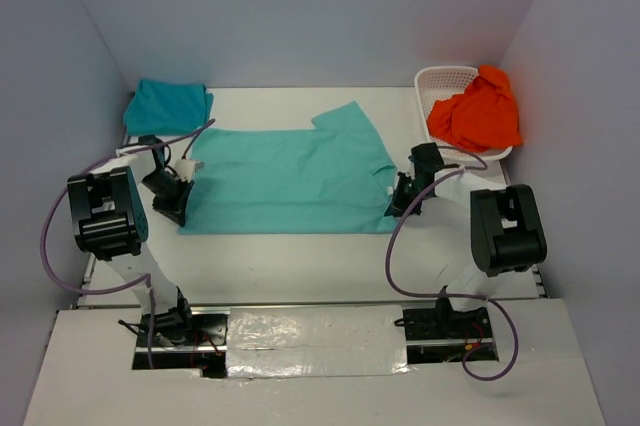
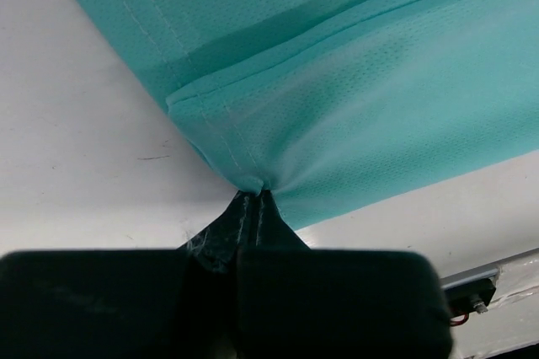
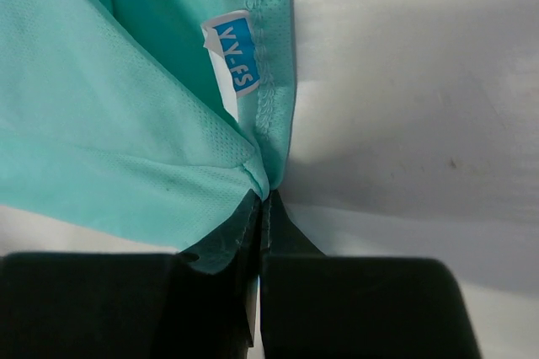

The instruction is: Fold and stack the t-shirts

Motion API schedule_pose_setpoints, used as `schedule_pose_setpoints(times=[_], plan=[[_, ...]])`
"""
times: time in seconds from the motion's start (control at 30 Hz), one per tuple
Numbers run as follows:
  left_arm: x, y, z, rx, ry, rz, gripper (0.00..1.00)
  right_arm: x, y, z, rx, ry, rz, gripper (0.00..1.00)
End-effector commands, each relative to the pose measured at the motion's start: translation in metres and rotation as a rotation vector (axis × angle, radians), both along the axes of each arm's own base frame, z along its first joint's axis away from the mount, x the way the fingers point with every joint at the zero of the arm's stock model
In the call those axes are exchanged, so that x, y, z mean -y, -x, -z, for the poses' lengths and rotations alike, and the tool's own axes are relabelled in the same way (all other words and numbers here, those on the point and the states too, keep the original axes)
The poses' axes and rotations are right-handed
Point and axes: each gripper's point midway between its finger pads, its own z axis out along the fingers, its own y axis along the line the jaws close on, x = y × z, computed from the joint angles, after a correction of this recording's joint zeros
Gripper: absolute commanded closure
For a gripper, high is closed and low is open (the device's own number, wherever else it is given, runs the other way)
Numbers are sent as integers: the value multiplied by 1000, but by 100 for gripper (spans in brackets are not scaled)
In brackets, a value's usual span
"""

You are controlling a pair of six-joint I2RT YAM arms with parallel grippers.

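**A:** What is laid out on the white worktop (image 1: 300, 266) between the pale walls?

**B:** A mint-aqua t-shirt (image 1: 290, 181) is spread flat at the middle. A teal t-shirt (image 1: 168, 106) is set folded at the far left corner, judged to be the start of the stack. An orange t-shirt (image 1: 480, 111) is heaped in and over the white basket (image 1: 440, 81) at the far right, not yet folded.

**A:** How is the spread shirt held?

**B:** Its left edge is pinched on a hemmed fold by the left gripper (image 2: 257, 195), the jaws pressed together. The right edge, just beside the sewn label (image 3: 232, 56), is pinched likewise by the right gripper (image 3: 265, 195). Both ends are taken together, it is judged, so that the cloth can be pulled along the worktop toward the front edge and then let go.
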Motion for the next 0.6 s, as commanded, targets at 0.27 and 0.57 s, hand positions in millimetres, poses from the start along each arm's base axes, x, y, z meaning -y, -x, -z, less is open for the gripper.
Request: schedule_pose_setpoints(times=[0.27,0.57], plan=[[2,99,-31,-213,-30,146,100,22,100,-11,-111,29,101,100],[10,123,-40,-256,-1,165,1,30,91,-56,22,42,201,16]])
